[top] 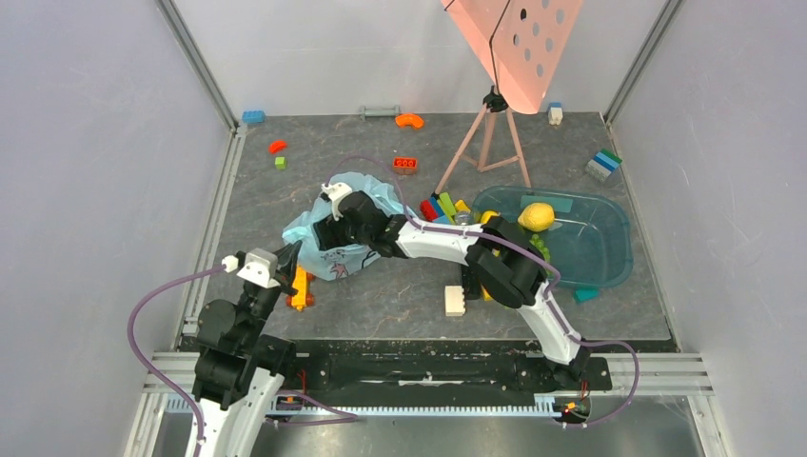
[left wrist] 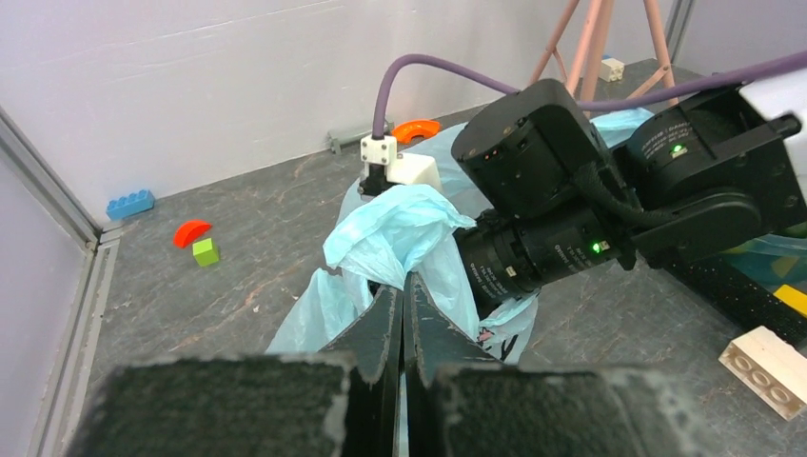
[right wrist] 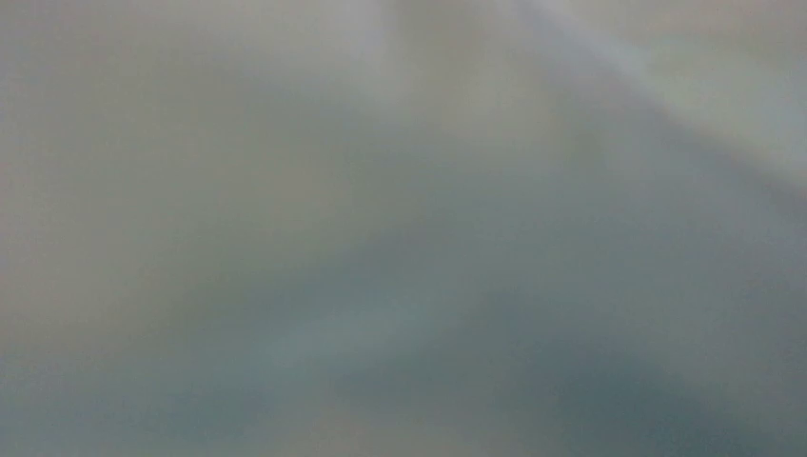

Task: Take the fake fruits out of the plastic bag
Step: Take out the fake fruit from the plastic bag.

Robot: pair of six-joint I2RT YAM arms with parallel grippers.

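The light blue plastic bag (top: 306,231) lies crumpled left of centre on the table. My left gripper (top: 290,254) is shut on a raised fold of the bag (left wrist: 400,228), and in the left wrist view its jaws (left wrist: 403,286) are pressed together with blue film between them. My right gripper (top: 335,231) reaches into the bag's mouth from the right. Its fingers are hidden inside, and the right wrist view shows only blurred grey-blue film. A yellow lemon (top: 537,216) and a green fruit (top: 540,248) sit in the teal tub (top: 601,249). No fruit shows inside the bag.
Loose bricks lie around: a coloured pile (top: 442,207) by the tub, a cream brick (top: 455,300), an orange brick (top: 301,288) near my left gripper and a red brick (top: 405,164). A pink tripod (top: 490,138) stands at the back. White walls close in three sides.
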